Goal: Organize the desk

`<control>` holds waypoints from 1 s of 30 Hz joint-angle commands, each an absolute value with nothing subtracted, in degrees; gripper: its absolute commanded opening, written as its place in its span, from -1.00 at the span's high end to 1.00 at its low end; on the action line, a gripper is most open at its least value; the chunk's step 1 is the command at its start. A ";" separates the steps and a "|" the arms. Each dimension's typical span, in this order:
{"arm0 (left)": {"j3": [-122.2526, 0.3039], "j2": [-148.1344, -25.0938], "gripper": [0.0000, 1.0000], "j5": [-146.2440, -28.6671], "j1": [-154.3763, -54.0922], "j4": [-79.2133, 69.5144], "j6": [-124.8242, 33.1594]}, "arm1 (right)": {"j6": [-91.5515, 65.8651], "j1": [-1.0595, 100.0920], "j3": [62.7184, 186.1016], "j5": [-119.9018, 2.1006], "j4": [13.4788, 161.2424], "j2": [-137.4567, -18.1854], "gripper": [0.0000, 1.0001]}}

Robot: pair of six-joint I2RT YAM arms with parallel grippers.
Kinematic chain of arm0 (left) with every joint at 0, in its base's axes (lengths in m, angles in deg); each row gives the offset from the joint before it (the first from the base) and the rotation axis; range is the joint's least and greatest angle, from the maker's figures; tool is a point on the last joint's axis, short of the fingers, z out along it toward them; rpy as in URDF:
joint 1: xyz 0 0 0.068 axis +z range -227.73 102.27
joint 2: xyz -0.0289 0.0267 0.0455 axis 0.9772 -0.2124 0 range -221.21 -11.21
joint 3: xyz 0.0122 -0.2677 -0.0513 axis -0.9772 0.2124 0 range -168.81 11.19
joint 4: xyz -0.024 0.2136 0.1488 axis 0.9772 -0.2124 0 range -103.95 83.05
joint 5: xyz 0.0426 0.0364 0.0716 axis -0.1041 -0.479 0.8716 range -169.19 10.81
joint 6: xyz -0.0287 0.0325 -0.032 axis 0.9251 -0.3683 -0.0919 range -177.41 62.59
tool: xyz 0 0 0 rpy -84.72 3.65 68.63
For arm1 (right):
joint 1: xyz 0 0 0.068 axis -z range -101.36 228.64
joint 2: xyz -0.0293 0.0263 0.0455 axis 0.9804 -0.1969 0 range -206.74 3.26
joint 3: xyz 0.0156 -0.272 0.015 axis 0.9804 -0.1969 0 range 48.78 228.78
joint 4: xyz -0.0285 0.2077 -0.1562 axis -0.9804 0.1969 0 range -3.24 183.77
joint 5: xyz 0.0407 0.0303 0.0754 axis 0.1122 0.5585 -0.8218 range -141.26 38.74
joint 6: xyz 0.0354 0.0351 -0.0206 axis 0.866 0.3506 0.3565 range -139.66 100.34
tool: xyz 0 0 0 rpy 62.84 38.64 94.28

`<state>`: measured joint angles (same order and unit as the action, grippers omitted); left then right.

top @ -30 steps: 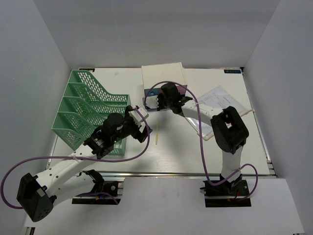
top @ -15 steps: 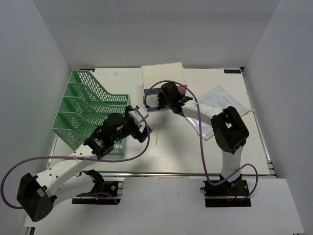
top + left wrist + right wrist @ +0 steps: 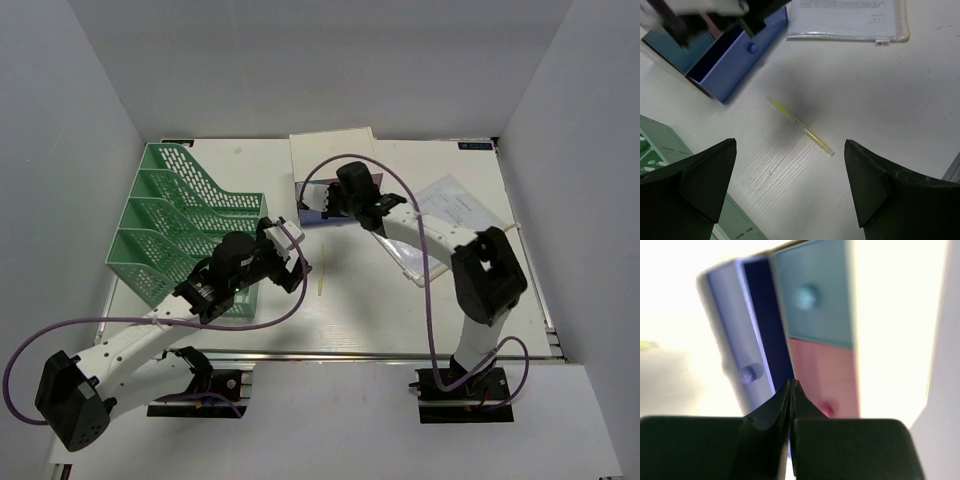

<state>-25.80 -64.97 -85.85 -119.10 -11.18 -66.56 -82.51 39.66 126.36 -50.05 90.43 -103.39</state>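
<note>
The desk (image 3: 400, 310) fills the middle of the top view. A pen (image 3: 801, 127) lies loose at its centre, and the left gripper (image 3: 790, 150) hangs over it, jaws wide. Picking it up looks like the step in hand: lower, then close. The right gripper (image 3: 791, 390), pinched shut on nothing, crowds the open blue drawer (image 3: 737, 62) at upper centre. The rack (image 3: 180, 215) stands on the left.

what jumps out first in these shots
The green rack at the left of the desk stands out most. At the back middle, a blue drawer is pulled out of the small drawer box, with the shut right end effector close in front of it. A yellow pen lies alone on the bare tabletop, below the open left end effector.
</note>
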 commanded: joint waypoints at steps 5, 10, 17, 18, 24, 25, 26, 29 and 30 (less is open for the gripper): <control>-26.68 -71.93 -0.95 -85.79 -118.87 -9.32 -55.94 | -52.20 42.69 118.76 -54.50 93.00 -86.67 1.00; -30.20 -77.91 -0.54 -85.35 -118.87 -10.21 -49.78 | -39.37 51.55 110.67 -61.62 95.11 -78.23 0.60; -36.61 -84.67 -0.19 -76.65 -120.10 -13.36 -42.21 | -32.85 61.50 100.64 -73.13 94.06 -69.78 -0.12; -37.75 -87.03 -0.21 -75.34 -120.62 -15.46 -41.42 | -32.41 62.81 99.41 -74.54 93.80 -69.08 -0.11; -48.12 -98.98 -0.20 -64.97 -123.08 -26.89 -36.07 | -30.99 68.36 99.67 -78.94 95.03 -67.49 0.93; -50.74 -100.49 -0.12 -61.91 -123.09 -28.56 -35.45 | -31.08 68.53 99.66 -79.82 95.11 -67.41 1.00; -51.72 -101.64 -0.06 -60.40 -123.78 -31.01 -34.92 | -31.17 69.41 99.75 -80.78 95.64 -67.23 1.00; -53.84 -104.81 0.16 -56.70 -125.01 -33.14 -33.60 | -31.26 70.55 99.58 -81.58 95.82 -66.27 1.00; -54.19 -105.68 0.24 -56.09 -125.02 -33.41 -33.42 | -31.35 70.82 99.49 -81.58 95.64 -66.00 1.00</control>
<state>-51.76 -105.58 -62.48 -124.19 -27.68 -35.87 -32.02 69.93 99.23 -78.26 96.02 -68.09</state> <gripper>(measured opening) 0.402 0.021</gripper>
